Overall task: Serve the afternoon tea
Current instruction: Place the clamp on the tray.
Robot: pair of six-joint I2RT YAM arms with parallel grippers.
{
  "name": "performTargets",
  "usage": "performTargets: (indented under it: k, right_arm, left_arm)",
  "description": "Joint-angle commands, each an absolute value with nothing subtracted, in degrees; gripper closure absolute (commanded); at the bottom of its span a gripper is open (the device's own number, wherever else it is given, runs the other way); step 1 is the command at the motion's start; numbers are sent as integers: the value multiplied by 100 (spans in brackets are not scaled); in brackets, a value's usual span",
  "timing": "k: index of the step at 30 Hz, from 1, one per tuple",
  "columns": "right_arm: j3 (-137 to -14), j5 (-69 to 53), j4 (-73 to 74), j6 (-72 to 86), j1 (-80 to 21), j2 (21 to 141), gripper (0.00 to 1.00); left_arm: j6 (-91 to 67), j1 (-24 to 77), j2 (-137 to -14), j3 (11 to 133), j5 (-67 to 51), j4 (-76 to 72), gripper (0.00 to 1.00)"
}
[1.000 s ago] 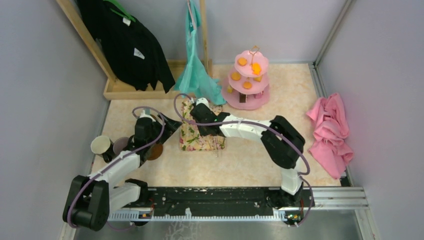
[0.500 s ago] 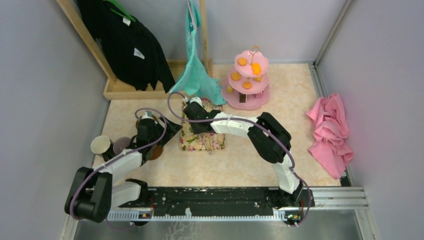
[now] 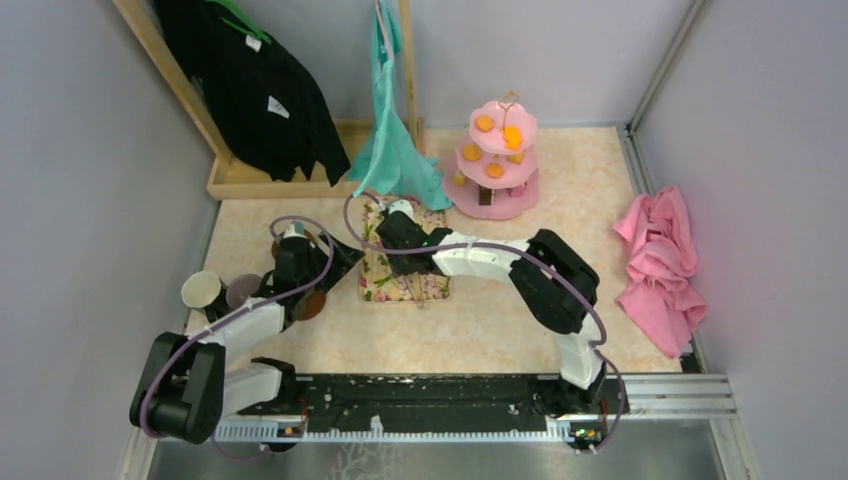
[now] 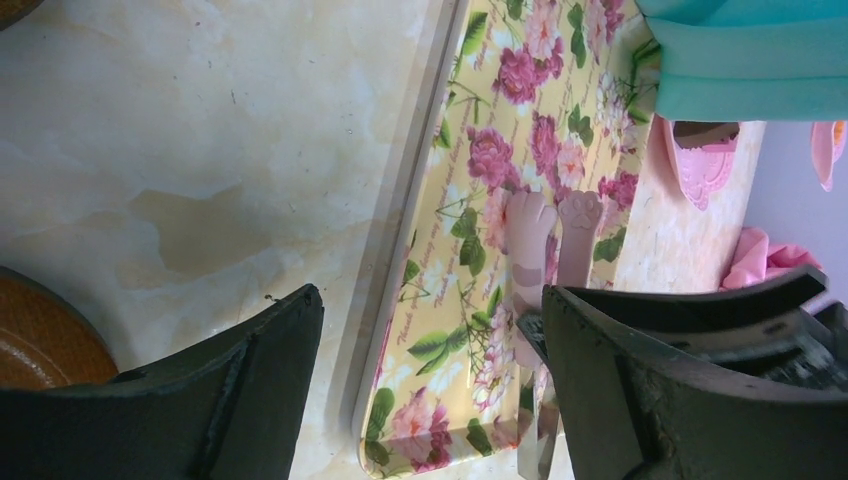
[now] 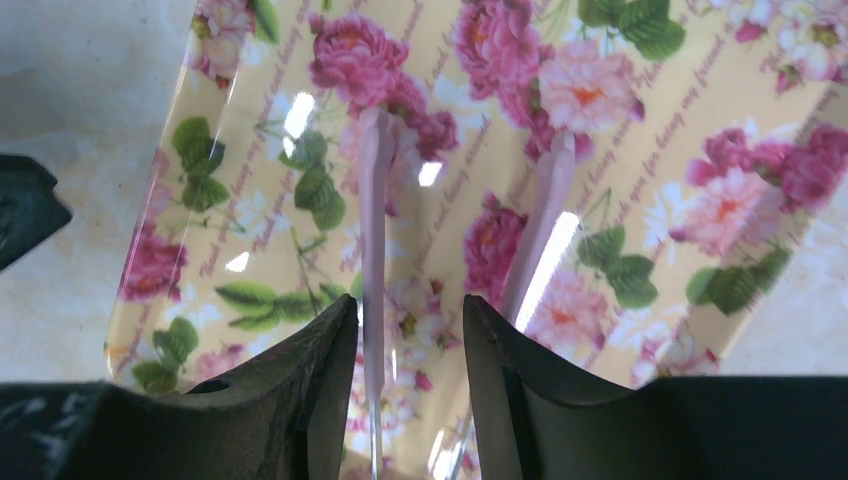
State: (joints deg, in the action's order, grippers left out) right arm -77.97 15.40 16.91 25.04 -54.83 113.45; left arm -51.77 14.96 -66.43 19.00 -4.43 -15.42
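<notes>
The pink three-tier stand (image 3: 497, 160) with a gold loop stands at the back and carries orange snacks (image 3: 484, 123). A cream mug (image 3: 201, 290) and a mauve-grey mug (image 3: 241, 291) sit at the left, with a brown saucer (image 3: 310, 303) beside them. My right gripper (image 5: 410, 320) hovers open over a floral tray (image 5: 700, 200). One pink-handled utensil (image 5: 375, 230) lies between its fingers and another (image 5: 545, 220) lies just to the right. My left gripper (image 4: 430, 300) stands wide open astride the tray's left edge, holding nothing. A saucer (image 4: 40, 335) shows at its left finger.
A teal garment (image 3: 395, 150) hangs down to the tray's far end, and black clothes (image 3: 260, 90) hang on a wooden rack at the back left. A crumpled pink cloth (image 3: 660, 260) lies by the right wall. Walls close in on three sides.
My right gripper has gone from shut to open over the tray, shifting a little left and then back. The left arm has hardly moved.
</notes>
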Motion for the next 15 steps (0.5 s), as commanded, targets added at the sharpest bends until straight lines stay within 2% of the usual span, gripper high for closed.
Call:
performTargets:
  k: [1, 15]
  right_arm:
    - [-7525, 1823, 1340, 2473, -5677, 10568, 57]
    - [-5790, 2863, 1200, 3186, -5968, 8820, 56]
  left_arm:
    - [-5132, 1494, -6554, 2015, -299, -1495, 15]
    - [-5101, 1722, -6784, 2183, -151, -1439, 16]
